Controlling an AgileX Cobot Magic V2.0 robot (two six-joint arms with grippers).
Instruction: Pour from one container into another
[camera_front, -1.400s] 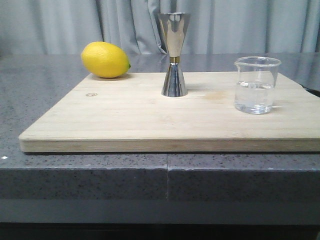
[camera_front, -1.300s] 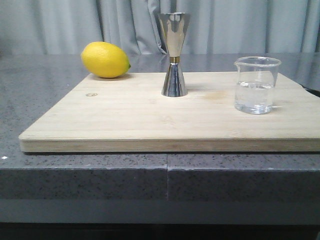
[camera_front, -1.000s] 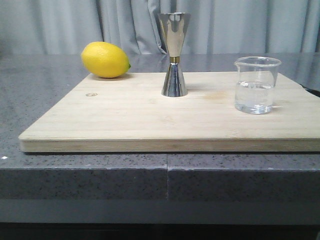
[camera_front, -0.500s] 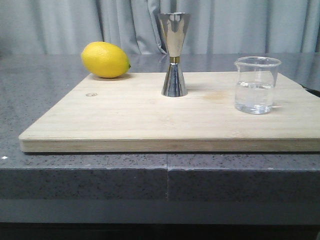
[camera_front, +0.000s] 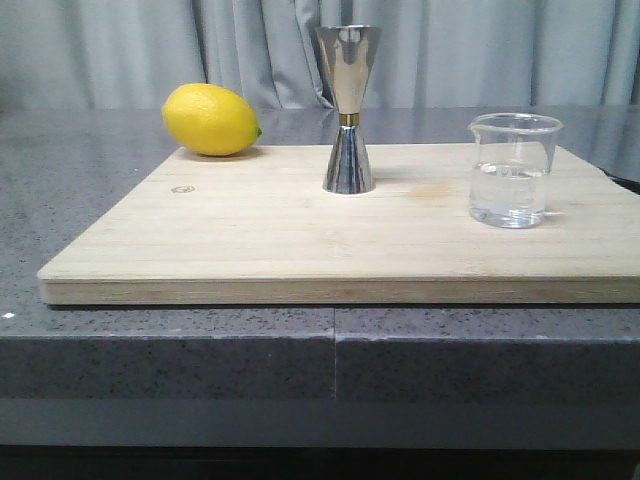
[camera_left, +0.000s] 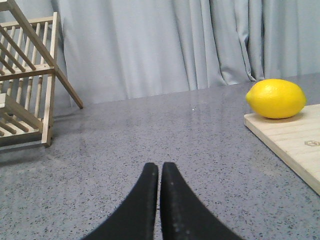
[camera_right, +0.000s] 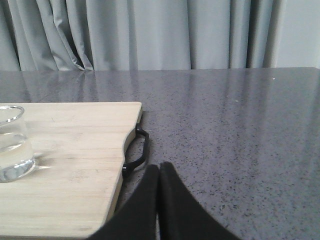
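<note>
- Right now your left claw (camera_left: 159, 172) has its two black fingers pressed together, holding nothing, low over the grey tabletop (camera_left: 150, 135).
- Your right claw (camera_right: 159, 172) is likewise pressed together and empty, above bare tabletop just beside the board's black handle (camera_right: 136, 152).
- Ahead of your left claw you can see a lemon (camera_left: 275, 98) resting on the corner of the wooden board (camera_left: 295, 145), and a slatted wooden rack (camera_left: 27, 80) off to the other side.
- Near your right claw, the glass beaker (camera_right: 12, 145) stands upright on the board, holding clear liquid.
- From the front, you see the beaker (camera_front: 512, 170) at the board's right side, roughly half full.
- Well apart from it, the steel jigger (camera_front: 348, 108) stands upright near the board's middle, towards the back.
- Neither claw shows in the front view, and neither touches the beaker or jigger.
</note>
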